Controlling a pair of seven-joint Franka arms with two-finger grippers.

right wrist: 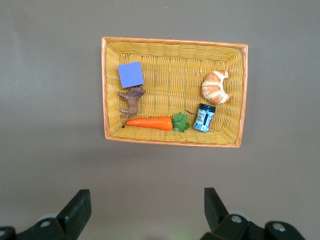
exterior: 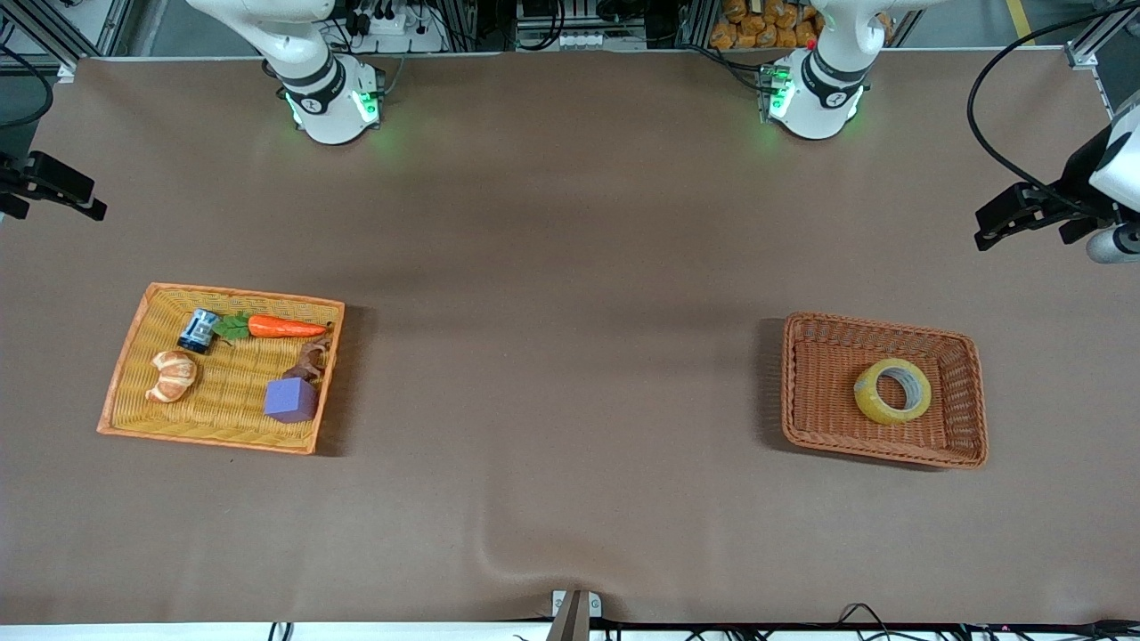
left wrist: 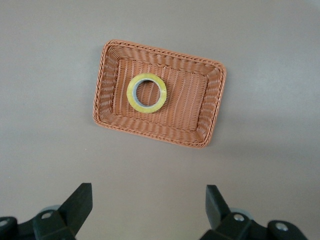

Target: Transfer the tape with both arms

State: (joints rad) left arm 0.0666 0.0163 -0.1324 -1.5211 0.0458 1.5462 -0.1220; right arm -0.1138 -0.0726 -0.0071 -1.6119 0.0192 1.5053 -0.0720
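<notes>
Left wrist view shows the tape (left wrist: 146, 93) lying flat in the brown basket (left wrist: 212, 107), well ahead of the left gripper (left wrist: 149, 207), fingers spread, so one finger should be dropped inside the core, while the right gripper (right wrist: 148, 210) waits, spread too.

The 2 arms wait, raised high at the table's ends. The left gripper (left wrist: 145, 210) hangs over bare table at the left arm's end, pointing down, its 2 fingers (left wrist: 77, 204) spread wide with nothing between them. The right gripper (right wrist: 145, 212) hangs over bare table at the right arm's end, likewise pointing down, fingers (right wrist: 76, 210) wide apart and empty.
</notes>
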